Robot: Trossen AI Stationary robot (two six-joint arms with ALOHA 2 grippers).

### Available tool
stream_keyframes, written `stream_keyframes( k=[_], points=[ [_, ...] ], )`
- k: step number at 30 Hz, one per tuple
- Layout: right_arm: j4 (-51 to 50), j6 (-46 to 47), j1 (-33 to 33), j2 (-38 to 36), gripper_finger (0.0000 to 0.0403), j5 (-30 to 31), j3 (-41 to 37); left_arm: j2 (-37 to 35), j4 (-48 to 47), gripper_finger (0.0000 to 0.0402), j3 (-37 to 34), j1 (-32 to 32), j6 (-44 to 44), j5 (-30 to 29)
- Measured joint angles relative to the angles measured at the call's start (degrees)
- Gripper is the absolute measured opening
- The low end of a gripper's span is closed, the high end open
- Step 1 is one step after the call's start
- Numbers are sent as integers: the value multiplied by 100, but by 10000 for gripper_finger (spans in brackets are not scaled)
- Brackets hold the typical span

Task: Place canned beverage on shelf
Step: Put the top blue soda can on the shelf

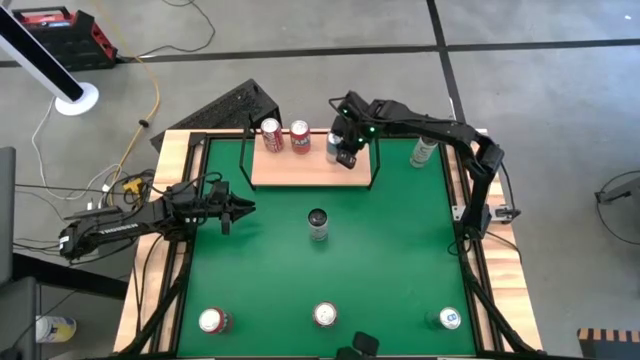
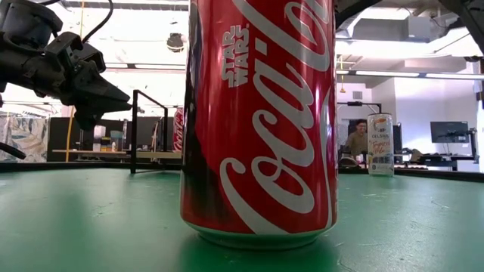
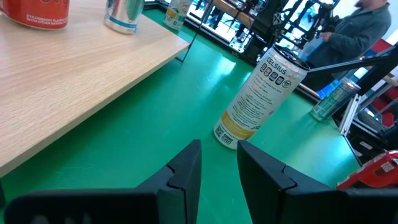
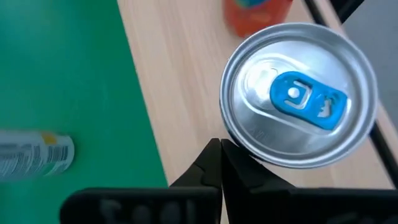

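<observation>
Three cans seem set on the shelf at twelve o'clock: two red, one silver can. Right gripper hovers over it, fingers pinched together, empty. Left gripper waits at nine, slightly parted. Five cans remain.

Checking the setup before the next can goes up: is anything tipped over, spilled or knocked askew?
Nothing stands out. Every can in view stands upright, including the three on the shelf and the white can mid-table. No spills or dents show. The right claw, shut, hangs over the silver can on the shelf.
</observation>
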Motion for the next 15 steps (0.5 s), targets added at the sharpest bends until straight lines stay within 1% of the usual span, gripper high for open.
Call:
stream_keyframes(
  k=[3,15],
  points=[
    [232,1,-4,0,17,4,-1,0,0,88,0,0,0,0],
    [763,197,-75,0,20,55,0,0,0,88,0,-1,-1,0]
  ],
)
